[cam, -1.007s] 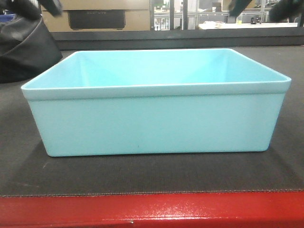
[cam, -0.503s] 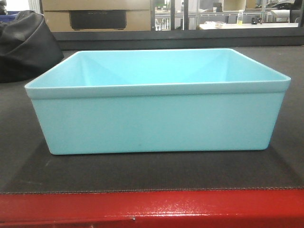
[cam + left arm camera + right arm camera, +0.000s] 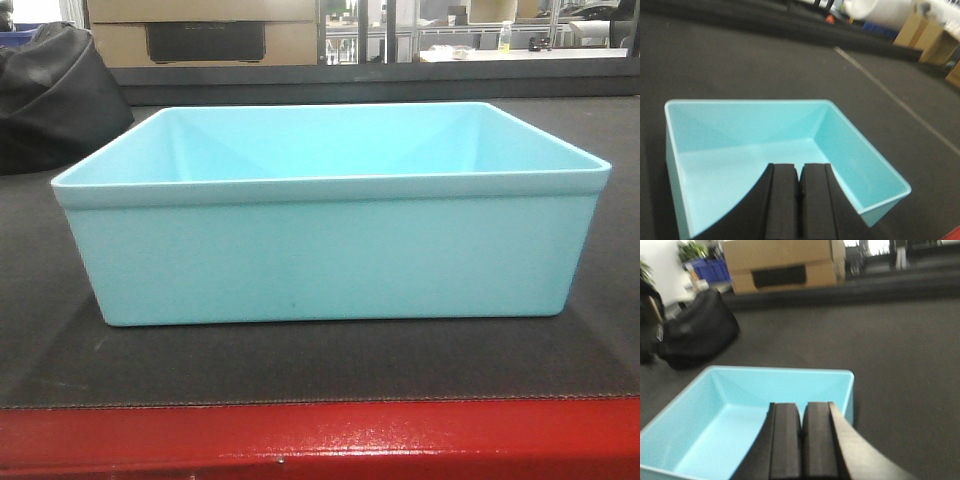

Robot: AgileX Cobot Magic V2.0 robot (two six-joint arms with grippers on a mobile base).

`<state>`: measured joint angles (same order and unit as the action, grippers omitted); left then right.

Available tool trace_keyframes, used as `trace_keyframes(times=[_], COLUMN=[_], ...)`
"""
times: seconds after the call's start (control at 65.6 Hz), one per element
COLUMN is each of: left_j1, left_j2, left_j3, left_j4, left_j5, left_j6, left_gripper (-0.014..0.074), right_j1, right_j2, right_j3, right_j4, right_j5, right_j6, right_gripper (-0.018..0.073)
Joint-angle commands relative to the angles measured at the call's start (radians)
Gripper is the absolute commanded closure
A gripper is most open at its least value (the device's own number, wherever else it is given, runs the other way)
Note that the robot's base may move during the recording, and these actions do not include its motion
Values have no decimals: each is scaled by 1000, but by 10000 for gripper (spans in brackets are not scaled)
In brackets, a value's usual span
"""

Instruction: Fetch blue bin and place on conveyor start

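Blue bin (image 3: 330, 255) resting empty on conveyor start (image 3: 320, 365) by the 6 o'clock red edge; left pincer (image 3: 799, 187) and right pincer (image 3: 802, 432) closed, ungripping, above it — risk: snagging rim when lowered.

A plain pale aqua-blue bin (image 3: 330, 250) sits on a dark grey woven belt (image 3: 320, 365) with a glossy red edge (image 3: 320, 440). Behind it are a black bag (image 3: 55, 95) and a tan cardboard box (image 3: 205, 35) with a black panel.
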<state>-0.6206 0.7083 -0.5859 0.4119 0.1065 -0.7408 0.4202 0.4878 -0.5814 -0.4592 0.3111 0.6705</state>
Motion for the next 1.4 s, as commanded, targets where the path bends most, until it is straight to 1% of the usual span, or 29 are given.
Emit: trace_keyframes(times=[0.0, 0.153, 0.702, 0.717, 0.793, 0.839, 0.854, 0.946, 0.991, 1.037, 1.098, 1.205, 1.388], left_j1=[-8, -8, -8, -8, -8, -8, -8, -8, -8, -8, -8, -8, -8], left_j2=[-42, -74, -74, -74, -74, -74, -74, -74, -74, -74, -74, -74, -74], left_j3=[0, 0, 0, 0, 0, 0, 0, 0, 0, 0, 0, 0, 0], left_j4=[2, 2, 2, 2, 2, 2, 2, 2, 2, 2, 2, 2, 2], left_j5=[-27, -27, -27, -27, -27, -27, -27, -25, -25, -25, -25, -25, -25], left_j6=[1, 1, 1, 1, 1, 1, 1, 1, 1, 1, 1, 1, 1], left_gripper=[708, 708, 708, 708, 708, 708, 708, 708, 708, 708, 708, 708, 708], right_j1=[-1, -1, -3, -6, -41, -79, -92, -203, -267, -311, -366, -426, -435], right_j2=[-46, -92, -92, -92, -106, -126, -136, -193, -225, -252, -296, -363, -488], right_j3=[2, 2, 2, 2, 4, 14, 18, 75, 111, 145, 205, 285, 396], right_j4=[3, 3, 3, 3, 10, 81, 108, 319, 427, 490, 526, 526, 526], right_j5=[-35, -35, -29, -29, -33, -42, -49, -81, -97, -118, -158, -176, -147], right_j6=[-9, -9, -12, -21, -152, -264, -317, -588, -693, -758, -771, -771, -766], right_gripper=[722, 722, 722, 722, 722, 722, 722, 722, 722, 722, 722, 722, 722])
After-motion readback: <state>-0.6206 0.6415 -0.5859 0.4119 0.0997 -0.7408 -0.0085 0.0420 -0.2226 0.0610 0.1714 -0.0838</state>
